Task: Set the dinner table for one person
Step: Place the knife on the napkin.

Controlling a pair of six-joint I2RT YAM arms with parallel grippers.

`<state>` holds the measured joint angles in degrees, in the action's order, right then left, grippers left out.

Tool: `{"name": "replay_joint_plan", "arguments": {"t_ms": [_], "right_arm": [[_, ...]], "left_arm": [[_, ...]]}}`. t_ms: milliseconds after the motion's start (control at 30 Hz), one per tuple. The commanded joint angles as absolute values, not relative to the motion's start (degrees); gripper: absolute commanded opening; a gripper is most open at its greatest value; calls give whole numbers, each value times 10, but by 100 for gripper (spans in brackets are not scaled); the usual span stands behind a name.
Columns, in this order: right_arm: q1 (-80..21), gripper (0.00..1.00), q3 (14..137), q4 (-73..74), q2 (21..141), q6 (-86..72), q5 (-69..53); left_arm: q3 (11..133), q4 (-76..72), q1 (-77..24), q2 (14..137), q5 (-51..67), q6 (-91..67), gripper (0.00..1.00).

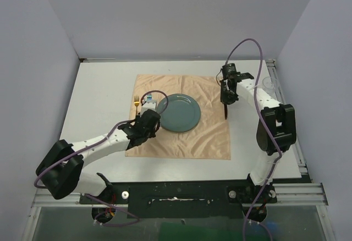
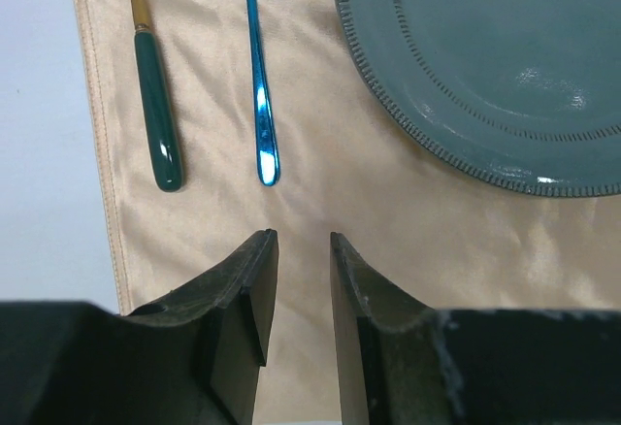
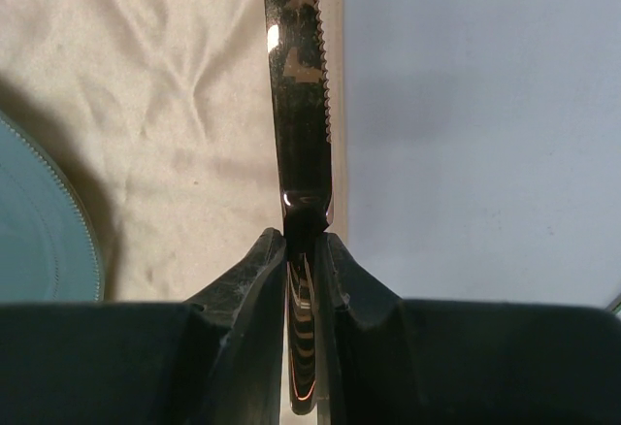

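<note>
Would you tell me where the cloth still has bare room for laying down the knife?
The widest bare strip of the cloth runs between the plate and its right edge, where the right gripper holds the knife. Left of the plate is crowded: green-handled fork, blue utensil, left gripper.

Counting one table, one peach cloth, one teal plate, one green-handled fork, one blue utensil, one serrated knife.
</note>
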<state>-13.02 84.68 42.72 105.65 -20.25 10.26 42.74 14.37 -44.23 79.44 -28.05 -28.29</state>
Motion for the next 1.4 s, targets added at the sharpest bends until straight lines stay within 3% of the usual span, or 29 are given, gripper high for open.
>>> {"name": "replay_joint_plan", "arguments": {"t_ms": [0, 500, 1367], "right_arm": [[-152, 0, 832, 395, 1034, -229, 103], [-188, 0, 811, 368, 1099, -257, 111], [-199, 0, 799, 394, 1132, -265, 159]], "left_arm": [[421, 129, -446, 741, -287, -294, 26], [402, 146, -446, 518, -319, -286, 28], [402, 157, -446, 513, -316, -286, 29]]}}
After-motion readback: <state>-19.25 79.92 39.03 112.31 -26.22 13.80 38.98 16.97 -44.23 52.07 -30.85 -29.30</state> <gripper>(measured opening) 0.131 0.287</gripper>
